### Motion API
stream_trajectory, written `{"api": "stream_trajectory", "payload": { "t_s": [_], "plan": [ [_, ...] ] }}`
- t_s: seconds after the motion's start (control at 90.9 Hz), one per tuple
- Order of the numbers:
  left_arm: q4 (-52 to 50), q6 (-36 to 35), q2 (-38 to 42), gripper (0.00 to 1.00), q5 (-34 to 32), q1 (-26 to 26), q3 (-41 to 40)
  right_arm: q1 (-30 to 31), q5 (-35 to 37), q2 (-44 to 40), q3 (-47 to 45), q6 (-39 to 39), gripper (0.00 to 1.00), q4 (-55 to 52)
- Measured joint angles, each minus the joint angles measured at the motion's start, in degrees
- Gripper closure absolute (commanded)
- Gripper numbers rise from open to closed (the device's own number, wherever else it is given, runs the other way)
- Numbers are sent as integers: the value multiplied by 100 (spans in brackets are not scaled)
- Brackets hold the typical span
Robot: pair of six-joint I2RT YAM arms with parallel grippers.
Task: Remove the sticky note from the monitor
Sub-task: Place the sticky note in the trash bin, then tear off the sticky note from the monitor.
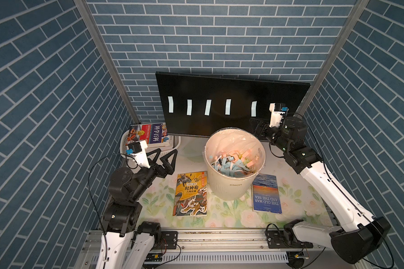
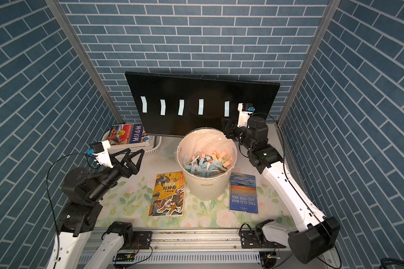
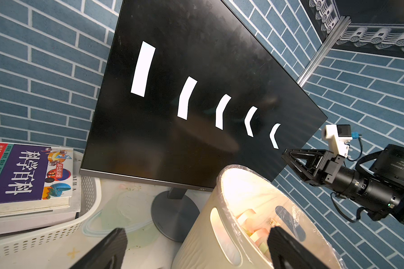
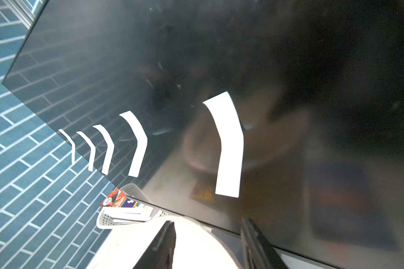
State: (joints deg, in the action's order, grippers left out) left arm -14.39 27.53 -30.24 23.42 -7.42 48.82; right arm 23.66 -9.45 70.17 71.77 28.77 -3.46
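Light is pouring down from overhead, pooling warm on the bin point(image 1: 229, 186) and the table point(image 1: 233, 216), while the brick walls point(image 1: 44, 116) are going darker toward the corners and bowing at the frame edges (wide lens, obviously). The monitor point(image 4: 289, 69) is acting like a mirror, reflecting bricks and a hazy bin. Its sticky notes point(image 4: 230, 144) are blowing out to pure white, and the fingers point(image 4: 163, 246) of the right gripper point(image 4: 208, 223) are sitting soft, out of focus, up close.
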Motion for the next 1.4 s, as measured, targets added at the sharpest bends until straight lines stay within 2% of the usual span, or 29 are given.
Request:
{"api": "stream_trajectory", "payload": {
  "t_s": [0.33, 0.649, 0.88, 1.089, 1.397],
  "plan": [
    [-46, 0, 50, 0, 26, 0, 13, -754, -929, 37, -645, 1311, 49, 1228],
    [-92, 0, 116, 0, 26, 0, 13, -831, -1543, 424, -658, 1961, 50, 2087],
    [-122, 2, 155, 0, 24, 0, 13, -831, -1808, 763, -656, 2249, 57, 2387],
    [-122, 4, 170, 0, 24, 0, 13, -831, -1891, 817, -656, 2400, 69, 2557],
    [-122, 7, 170, 0, 24, 0, 11, -831, -1989, 833, -656, 2542, 99, 2798]
  ]
}}
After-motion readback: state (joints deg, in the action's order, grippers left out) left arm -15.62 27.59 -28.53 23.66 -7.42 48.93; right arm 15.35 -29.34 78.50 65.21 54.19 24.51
